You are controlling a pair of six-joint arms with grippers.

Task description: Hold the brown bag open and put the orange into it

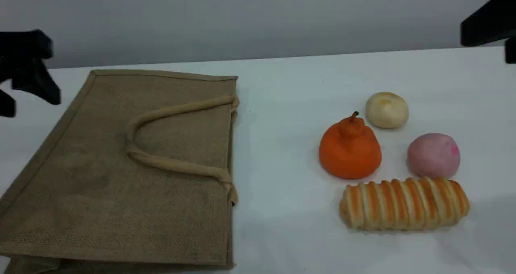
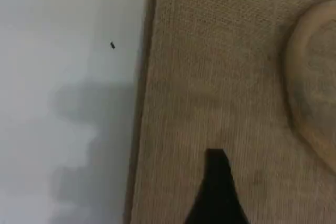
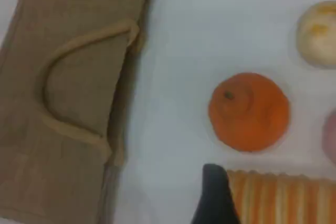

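The left gripper [image 1: 28,93] hangs over the table's [image 1: 282,104] left edge, just beside the bag's [image 1: 100,185] far left corner. Its two dark fingers stand apart with nothing between them. In its wrist view one fingertip [image 2: 216,192] sits above the bag's weave, close to the side seam, and the gripper's shadow falls on the white cloth to the left.

The bag lies flat on its side on the left half of the table. Its mouth edge is turned right, towards the food, and the two sides lie pressed together. A beige handle [image 1: 169,163] rests on the upper panel in a loop.

The orange [image 1: 350,151] stands on the table, well apart from the bag's mouth, with its knob and dark stem up. A pale bun [image 1: 387,109] sits just behind it to the right. A pink ball [image 1: 433,155] is to its right, and a striped loaf [image 1: 403,203] lies just in front.

The right gripper [image 1: 494,28] shows as a dark shape in the top right corner, well apart from the food. It is spread and grips nothing. In its wrist view the fingertip [image 3: 212,195] hangs over the loaf's left end, with the orange just beyond.
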